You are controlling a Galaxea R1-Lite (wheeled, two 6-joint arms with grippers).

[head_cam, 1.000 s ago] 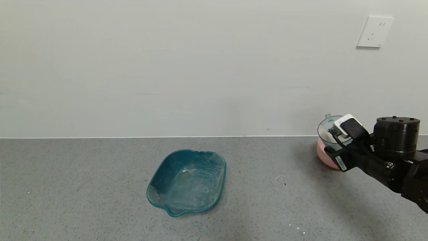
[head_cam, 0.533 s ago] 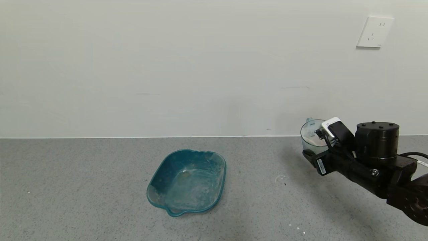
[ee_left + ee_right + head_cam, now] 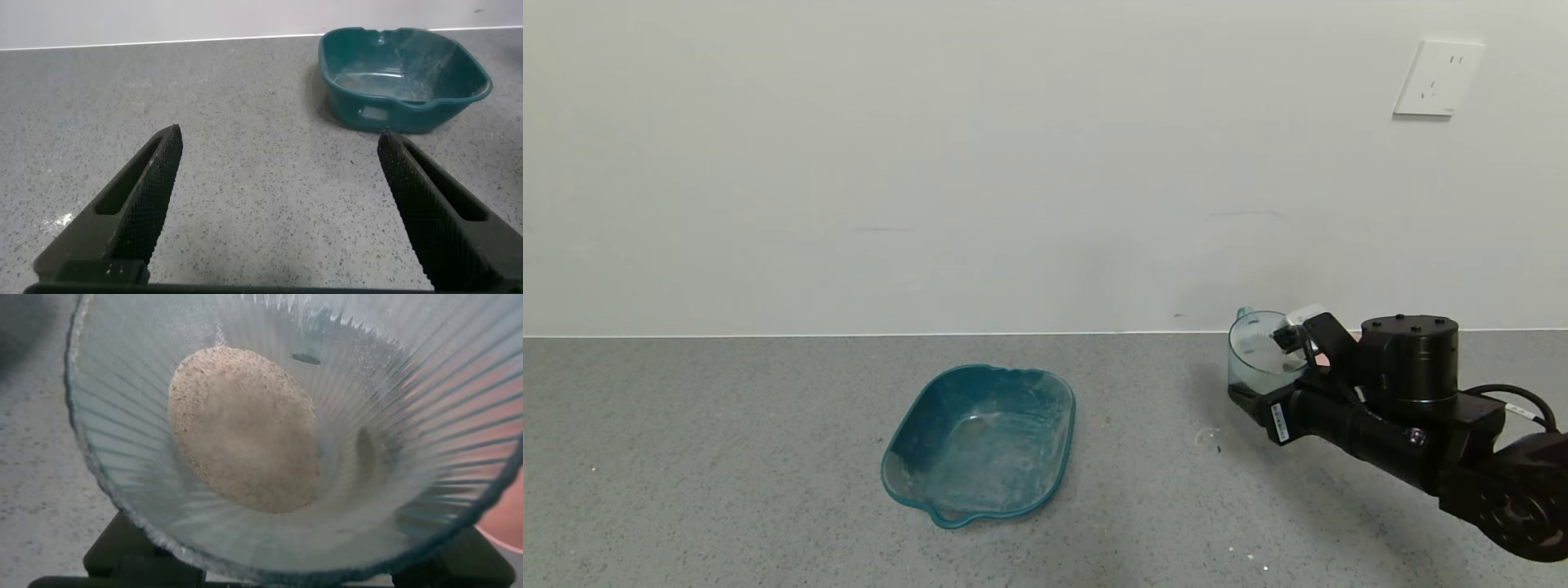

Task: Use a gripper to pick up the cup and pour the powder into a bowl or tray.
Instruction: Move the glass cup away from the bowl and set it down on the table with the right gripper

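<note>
Right pincer (image 3: 1278,371) clenched on the ribbed cup (image 3: 1255,353), powder (image 3: 245,429) inside, above the counter (image 3: 727,457).

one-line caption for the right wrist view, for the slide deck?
Right hand grips the ribbed translucent cup, powder pooled inside, above the speckled counter.

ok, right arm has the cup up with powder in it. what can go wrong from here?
The cup, held by the right gripper near its base, is tilted, so the powder may spill onto the counter. The teal tray sits well away, a long carry. The pink bowl is mostly hidden, making aim harder.
</note>
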